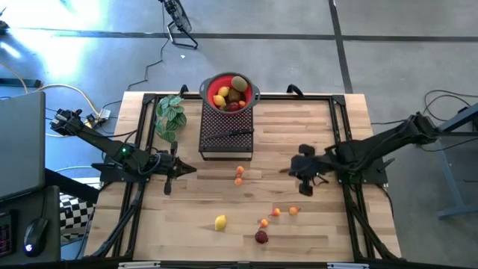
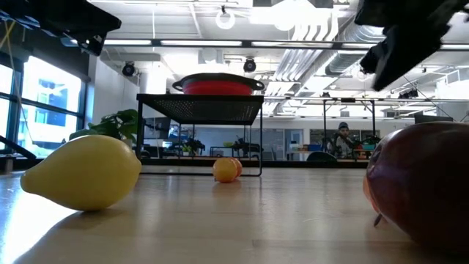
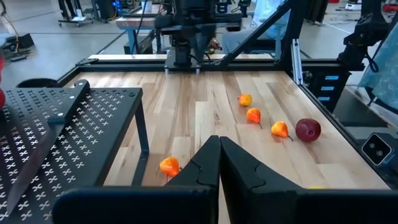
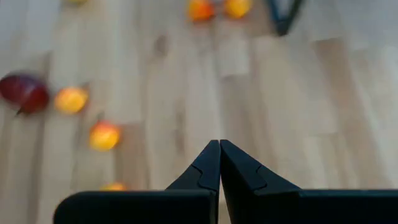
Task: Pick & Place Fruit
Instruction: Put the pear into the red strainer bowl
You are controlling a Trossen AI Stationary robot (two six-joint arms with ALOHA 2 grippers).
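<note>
Loose fruit lies on the wooden table: a yellow lemon [image 1: 220,222] [image 2: 84,172], a dark red fruit [image 1: 261,237] [image 3: 308,130], three tiny orange ones [image 1: 275,212] near it, and two more orange ones [image 1: 239,175] by the stand. Other fruit, among them a brown kiwi [image 1: 238,83], fills a red colander [image 1: 229,91] on a black mesh stand [image 1: 226,131]. My left gripper [image 1: 187,169] [image 3: 219,146] hovers shut at the table's left, pointing toward the middle. My right gripper [image 1: 287,170] [image 4: 219,149] hovers shut at the right, facing it.
A black-handled knife [image 1: 228,134] lies on the mesh stand. A green leafy plant [image 1: 169,116] stands left of the stand. A black frame [image 1: 340,127] runs along the table's edges. The two orange fruits by the stand lie between the two grippers. A person [image 2: 342,136] sits far back in the room.
</note>
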